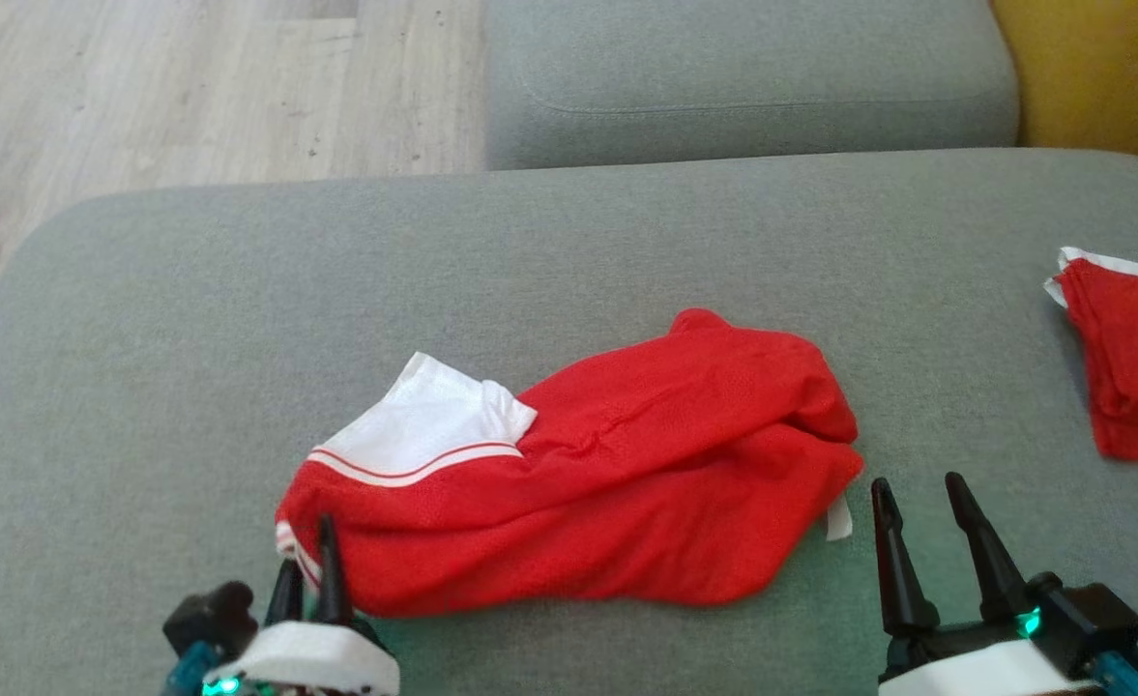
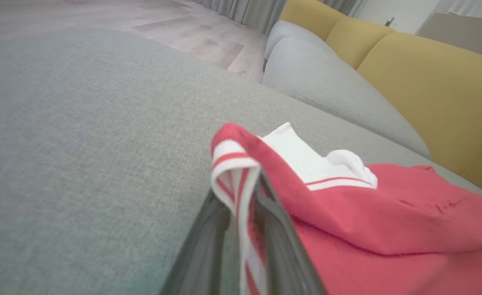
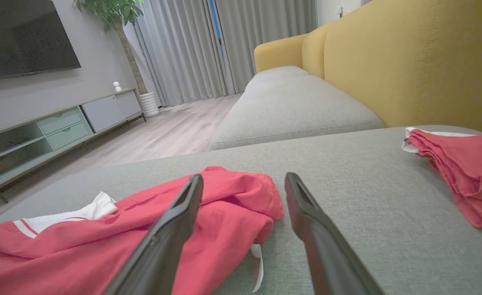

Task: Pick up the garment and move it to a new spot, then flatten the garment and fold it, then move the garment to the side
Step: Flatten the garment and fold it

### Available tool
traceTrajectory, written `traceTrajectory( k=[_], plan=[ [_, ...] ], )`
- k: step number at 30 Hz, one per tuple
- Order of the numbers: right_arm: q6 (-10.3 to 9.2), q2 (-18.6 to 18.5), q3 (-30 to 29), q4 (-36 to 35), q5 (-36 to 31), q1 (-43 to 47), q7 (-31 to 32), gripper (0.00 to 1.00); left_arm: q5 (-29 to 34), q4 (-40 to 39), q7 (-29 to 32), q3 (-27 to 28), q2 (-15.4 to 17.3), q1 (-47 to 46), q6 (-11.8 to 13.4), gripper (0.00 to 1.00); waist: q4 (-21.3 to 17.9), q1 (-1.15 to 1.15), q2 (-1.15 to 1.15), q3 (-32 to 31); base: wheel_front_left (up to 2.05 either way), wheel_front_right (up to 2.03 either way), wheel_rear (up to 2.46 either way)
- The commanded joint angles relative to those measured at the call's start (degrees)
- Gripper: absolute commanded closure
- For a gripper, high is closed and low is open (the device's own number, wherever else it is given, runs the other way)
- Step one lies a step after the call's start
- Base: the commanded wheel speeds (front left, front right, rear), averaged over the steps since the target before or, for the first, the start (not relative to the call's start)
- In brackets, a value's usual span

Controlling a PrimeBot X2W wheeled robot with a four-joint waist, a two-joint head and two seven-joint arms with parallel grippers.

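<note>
The left claw (image 2: 238,188) is opening on the garment (image 2: 388,229).

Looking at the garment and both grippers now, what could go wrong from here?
The left gripper is opening on the striped edge of the garment; such a thin hold may slip when it pulls.
The right gripper stands open beside the garment's other end and holds nothing, so a one-sided pull could bunch the cloth instead of flattening it.
</note>
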Motion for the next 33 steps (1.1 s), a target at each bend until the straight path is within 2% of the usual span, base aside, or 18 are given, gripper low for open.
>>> traceTrajectory(
  k=[1,7,12,16,21,25,27,33],
  plan=[
    [-0.04,-0.35,1.22,-1.71,-0.42,-1.36,-0.37,0.00,0.72,-1.92,-0.38,1.87,0.00,-1.71,0.19,0.00,0.30,0.00,0.00,-0.16,0.00,0.00,0.00],
    [-0.04,-0.35,1.37,-1.19,-0.28,-0.95,-0.37,0.00,6.53,-4.43,-0.39,1.73,-0.16,-0.01,2.03,0.00,1.11,0.00,0.00,-1.27,0.00,0.00,0.00],
    [-0.04,-0.35,1.07,-1.08,-0.46,-1.19,-0.37,0.00,14.92,-11.85,-0.39,3.13,-0.84,3.62,3.92,0.00,1.00,0.00,0.00,-2.03,0.00,0.00,0.00],
    [-0.04,-0.35,0.68,-0.93,-0.60,-1.09,-0.37,0.00,22.25,-17.98,-0.39,2.94,-1.48,7.25,4.24,0.00,0.62,0.00,0.00,-2.53,0.00,0.00,0.00],
    [-0.04,-0.35,0.47,-0.76,-1.36,-0.72,-0.37,0.00,25.50,-20.43,-0.39,3.55,-2.09,9.78,4.01,0.00,0.31,0.00,0.00,-2.86,0.00,0.00,0.00],
    [-0.04,-0.34,0.68,-0.64,-1.58,-0.39,-0.37,0.00,26.91,-16.69,-0.39,3.97,-1.42,7.86,1.61,0.00,0.07,0.00,0.00,-2.93,0.00,0.00,0.00],
    [-0.04,-0.34,1.09,-0.53,-2.07,-0.50,-0.37,0.00,27.35,-13.08,-0.39,3.99,-0.05,4.54,-0.05,0.00,-0.20,0.00,0.00,-2.62,0.00,0.00,0.00],
    [-0.04,-0.34,1.67,-0.72,-4.18,-1.30,-0.37,0.00,26.51,-2.57,5.29,3.28,4.12,-10.64,-7.20,0.00,-1.11,0.00,0.00,-0.03,0.00,0.00,0.00]
  ],
)
